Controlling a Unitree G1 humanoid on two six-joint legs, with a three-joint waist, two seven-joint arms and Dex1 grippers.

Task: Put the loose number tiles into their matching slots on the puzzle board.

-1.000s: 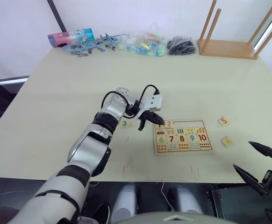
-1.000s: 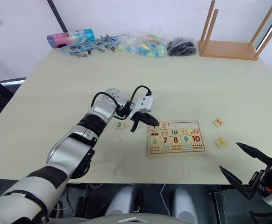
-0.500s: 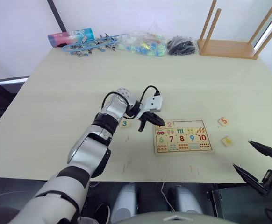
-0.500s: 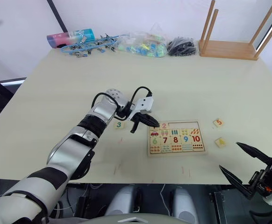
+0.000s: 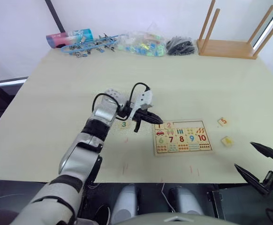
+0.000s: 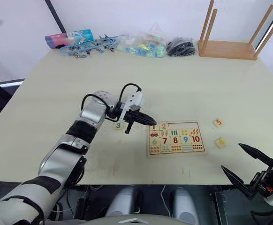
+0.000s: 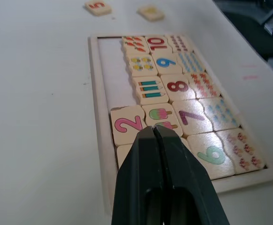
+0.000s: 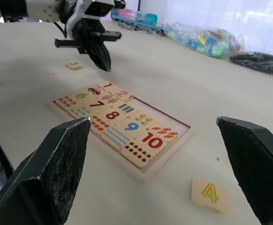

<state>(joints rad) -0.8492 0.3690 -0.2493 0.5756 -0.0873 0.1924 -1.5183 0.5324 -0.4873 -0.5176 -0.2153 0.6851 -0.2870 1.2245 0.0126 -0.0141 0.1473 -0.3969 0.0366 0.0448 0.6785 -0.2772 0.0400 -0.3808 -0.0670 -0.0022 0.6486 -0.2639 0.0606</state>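
Observation:
The puzzle board (image 5: 183, 152) lies right of the table's middle, near the front. Tiles 1 (image 8: 107, 86) and 2 (image 8: 122, 93) sit in its upper row, and the other slots (image 7: 113, 75) of that row are bare. My left gripper (image 5: 158, 121) is shut with nothing in it, its tip just above the board's left end by tile 1. Loose tile 3 (image 5: 123, 124) lies left of the board, under my left wrist. Right of the board lie tiles 5 (image 5: 223, 121) and 4 (image 8: 210, 193). My right gripper (image 5: 243, 155) hangs open off the table's front right.
Along the table's back edge lie a pink and blue tube (image 5: 68, 37), blue clips (image 5: 89, 45), a bag of coloured bits (image 5: 143, 44) and a black bundle (image 5: 181, 46). An upturned wooden stool (image 5: 228, 47) stands at the back right.
My left arm has drawn back a little to the left, so tile 1 now shows in its slot. The right gripper has not moved.

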